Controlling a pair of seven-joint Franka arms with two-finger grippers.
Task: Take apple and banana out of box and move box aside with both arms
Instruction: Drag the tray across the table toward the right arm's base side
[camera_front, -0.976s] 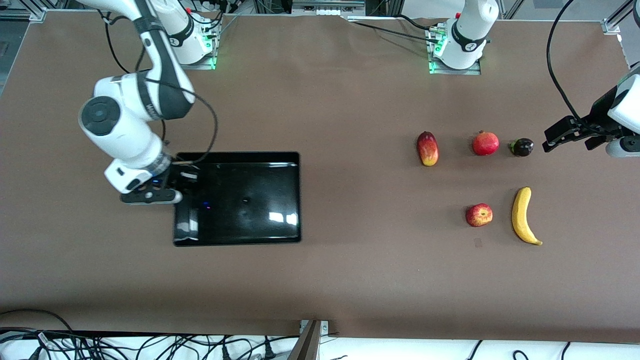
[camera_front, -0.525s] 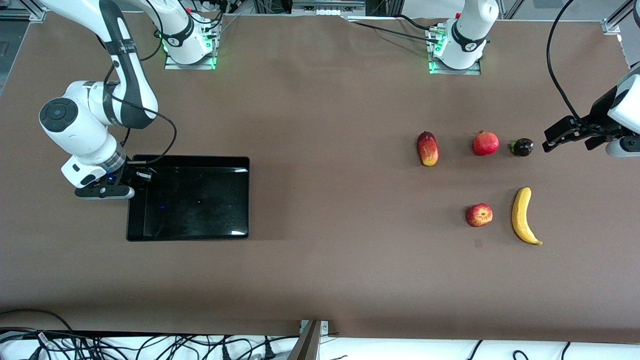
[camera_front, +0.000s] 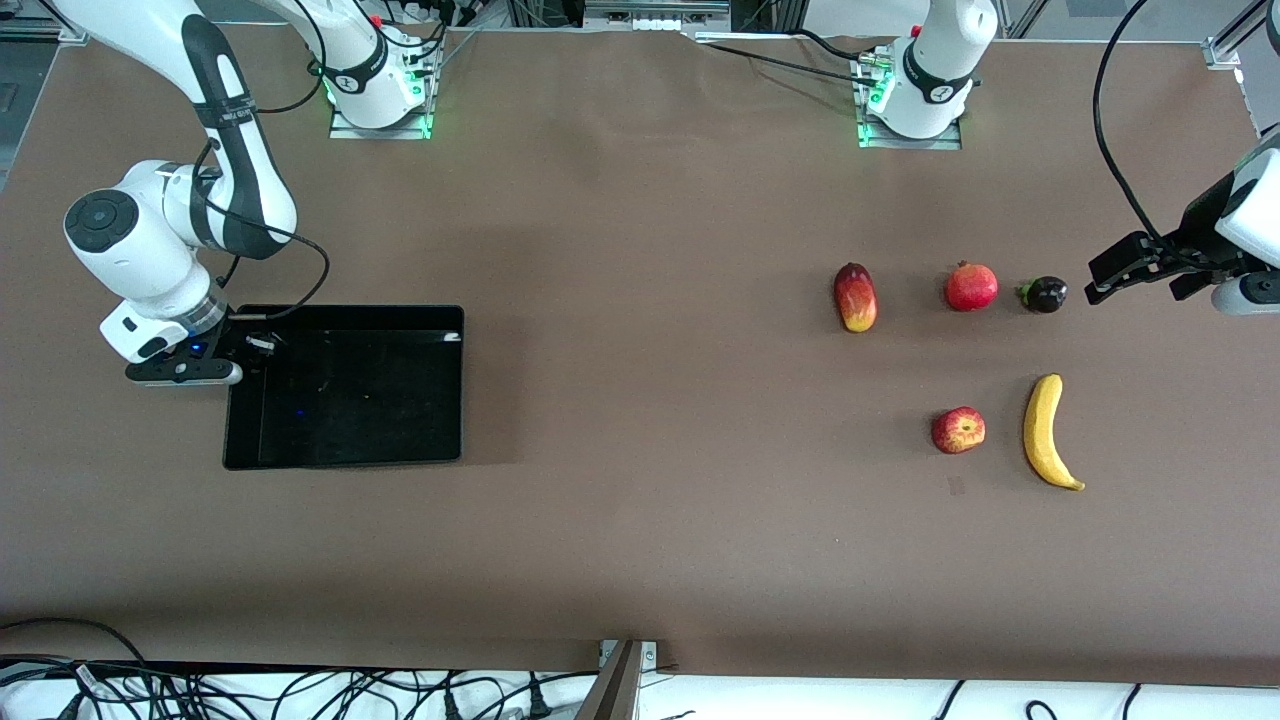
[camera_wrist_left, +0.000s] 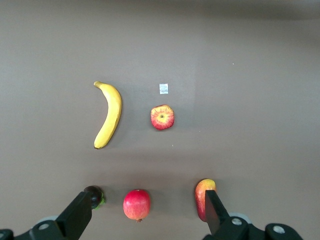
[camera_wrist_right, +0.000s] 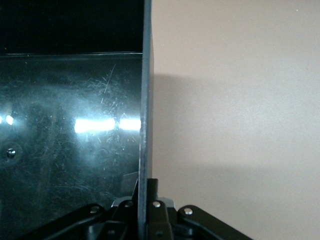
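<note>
Brown table (camera_front: 640, 400) fills the front view. Black box (camera_front: 345, 390) lies at the right arm's end, its wall pinched between the clenched fingers of the right gripper (camera_front: 243, 352); the right wrist view shows that thin wall (camera_wrist_right: 145, 125) edge-on. At the left arm's end, the left gripper (camera_front: 1105, 280) hangs over the table with fingers (camera_wrist_left: 77, 217) spread wide, holding nothing, beside a small dark fruit (camera_front: 1043, 294). Banana (camera_front: 1045, 432) and apple (camera_front: 958, 430) lie side by side, nearer the front camera than pomegranate (camera_front: 971, 287) and mango (camera_front: 855, 297).

mango (camera_front: 855, 297), pomegranate (camera_front: 971, 287), dark fruit (camera_front: 1043, 294) — one row.
</note>
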